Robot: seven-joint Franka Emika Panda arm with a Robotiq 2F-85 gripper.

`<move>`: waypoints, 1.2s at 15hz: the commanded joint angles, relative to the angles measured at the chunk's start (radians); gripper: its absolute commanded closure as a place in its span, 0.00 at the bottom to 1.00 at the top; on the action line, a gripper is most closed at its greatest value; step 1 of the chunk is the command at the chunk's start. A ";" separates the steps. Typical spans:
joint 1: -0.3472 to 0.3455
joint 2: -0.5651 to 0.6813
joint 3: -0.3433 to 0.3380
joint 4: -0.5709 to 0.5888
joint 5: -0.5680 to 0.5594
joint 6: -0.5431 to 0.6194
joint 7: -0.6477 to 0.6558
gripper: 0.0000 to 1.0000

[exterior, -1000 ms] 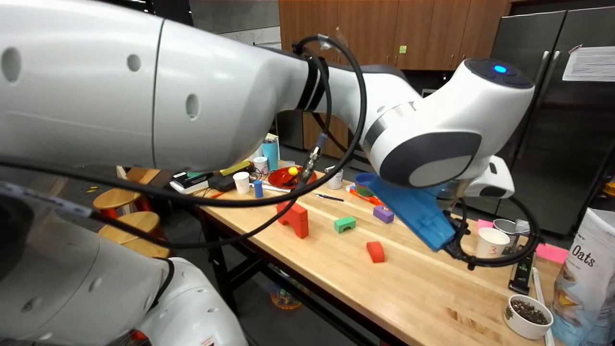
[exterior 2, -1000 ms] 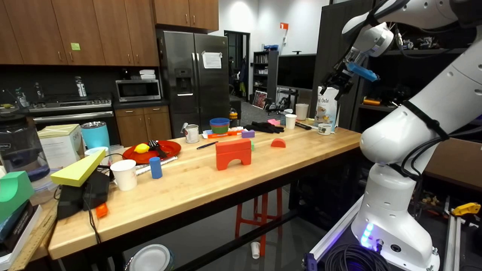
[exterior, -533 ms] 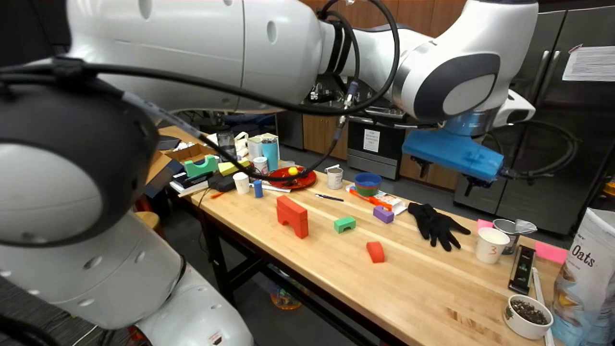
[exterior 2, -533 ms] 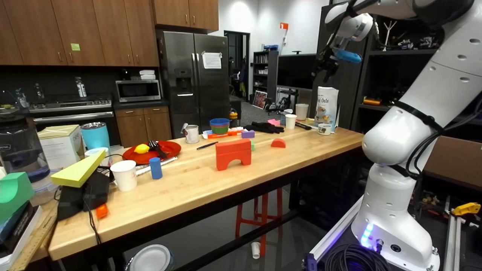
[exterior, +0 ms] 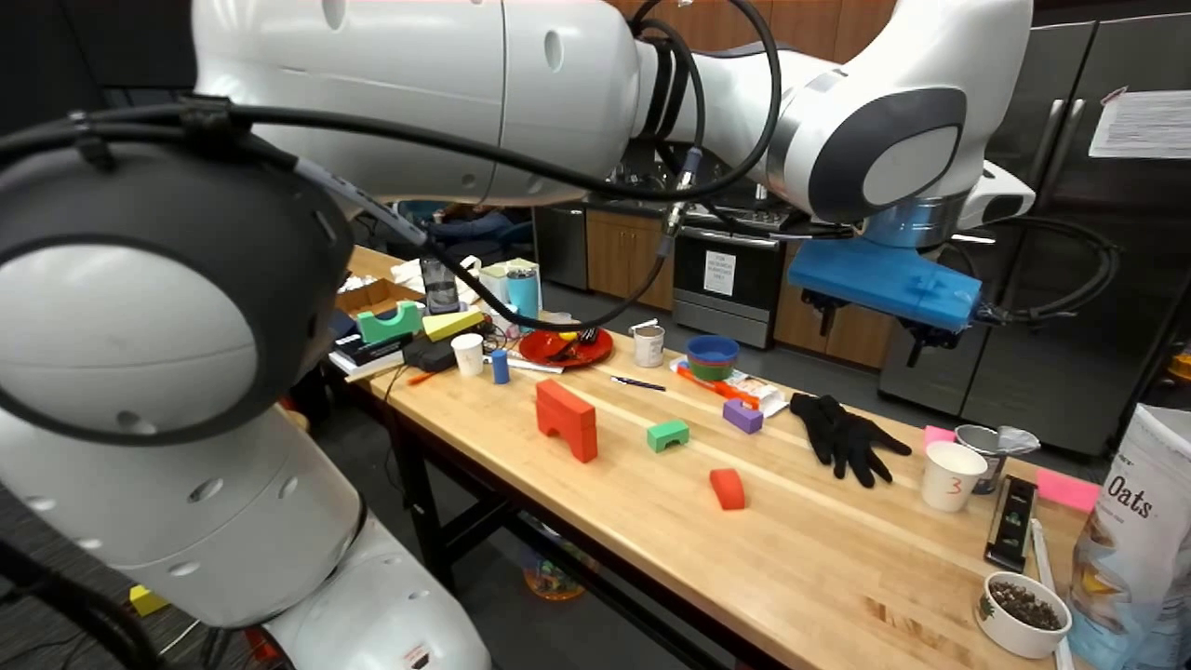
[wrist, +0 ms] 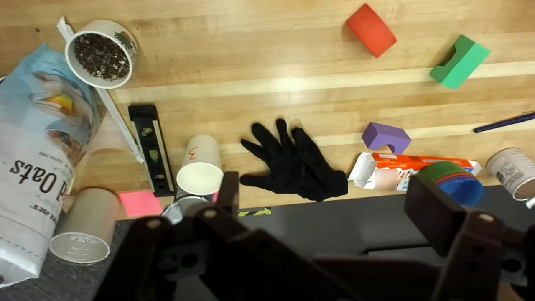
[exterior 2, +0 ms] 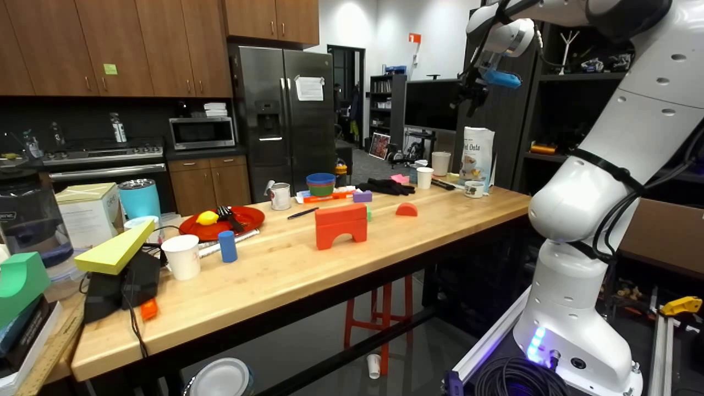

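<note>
Bench [wrist: 234, 62]: big bare patch, upper middle of the wrist view, easy way through between soil cup [wrist: 126, 38] and red block [wrist: 371, 31]
Left edge: tall oats bag [wrist: 42, 159] pretty much walls it off
Black glove [wrist: 292, 170]: mid-frame, flat, barely a bump
Lower right: stacked bowls [wrist: 462, 188] stick up, purple block [wrist: 386, 133] close by
Fingers [wrist: 434, 212]: wide gap between, hanging well above the bench

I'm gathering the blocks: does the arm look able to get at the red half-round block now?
Probably yes: the tool is open and empty, nothing covers the red half-round block, and the green block stands apart, leaving room.
</note>
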 commanded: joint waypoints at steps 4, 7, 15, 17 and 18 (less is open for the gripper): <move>-0.016 0.005 0.013 0.005 0.007 -0.004 -0.006 0.00; -0.016 0.005 0.013 0.005 0.007 -0.004 -0.006 0.00; -0.015 0.012 0.015 0.019 0.003 -0.003 -0.008 0.00; -0.004 0.040 0.020 0.068 -0.018 0.001 -0.052 0.00; 0.007 0.057 0.022 0.095 -0.015 0.002 -0.094 0.00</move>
